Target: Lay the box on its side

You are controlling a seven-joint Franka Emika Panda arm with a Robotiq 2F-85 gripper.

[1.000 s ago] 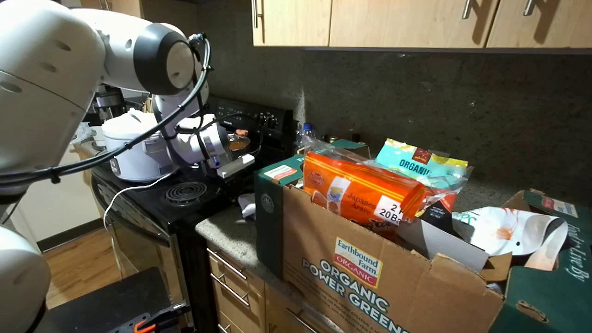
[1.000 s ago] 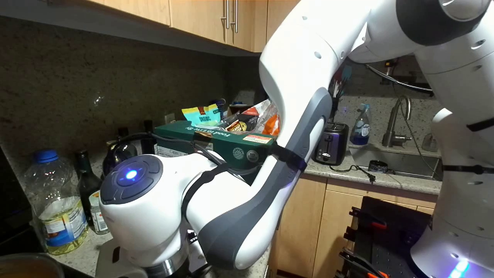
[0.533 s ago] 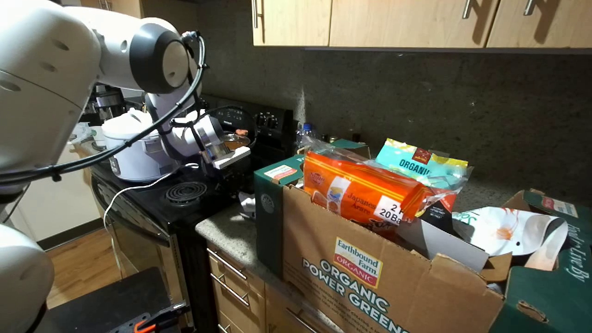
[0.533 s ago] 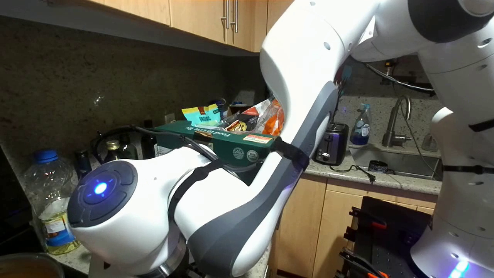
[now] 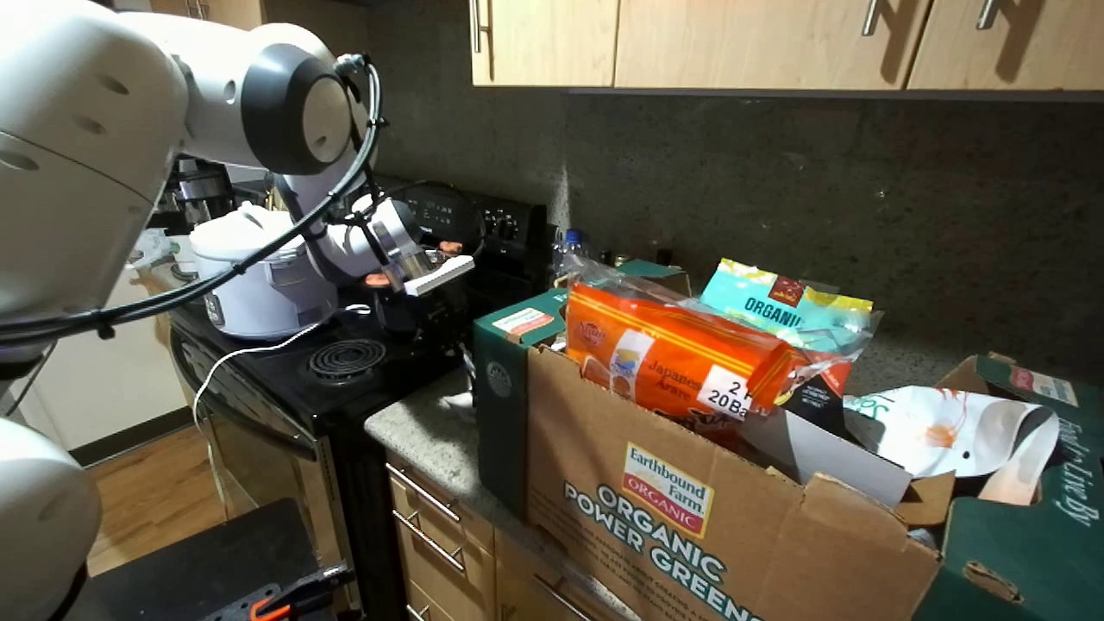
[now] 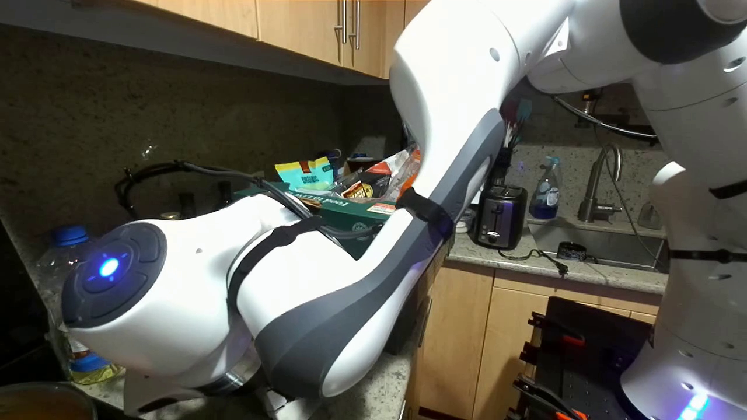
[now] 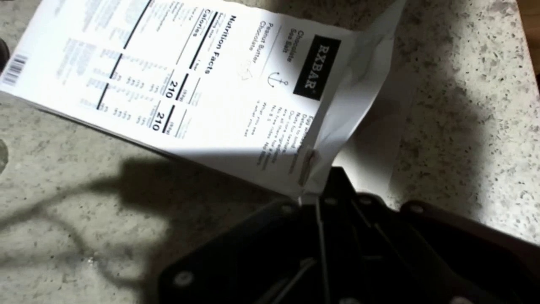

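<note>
The box (image 7: 177,84) shows in the wrist view as a white slim box printed RXBAR and Nutrition Facts; no teal-green face shows. Its printed face is toward the camera, over the speckled counter (image 7: 476,126). I cannot tell whether it lies fully flat. Its open end, with a bent, slightly torn flap (image 7: 358,80), points at my gripper (image 7: 327,185). The fingers are together, with the flap's lower corner between the tips; one tip is hidden by the flap. In both exterior views the fingers are dark or hidden below the wrist, and the box is mostly hidden.
The large brown carton (image 5: 759,535) with an orange packet (image 5: 673,345) stands on the counter beside the arm. The black stove (image 5: 276,379) bears a white cooker (image 5: 259,285). Bottles (image 6: 70,236) stand by the back wall. A pot (image 6: 49,402) is near. Cabinets (image 5: 716,43) hang above.
The wrist has swung left in an exterior view, tilted more and risen somewhat over the last half second. A white patch beside the carton's corner has changed shape. The carton has not moved.
</note>
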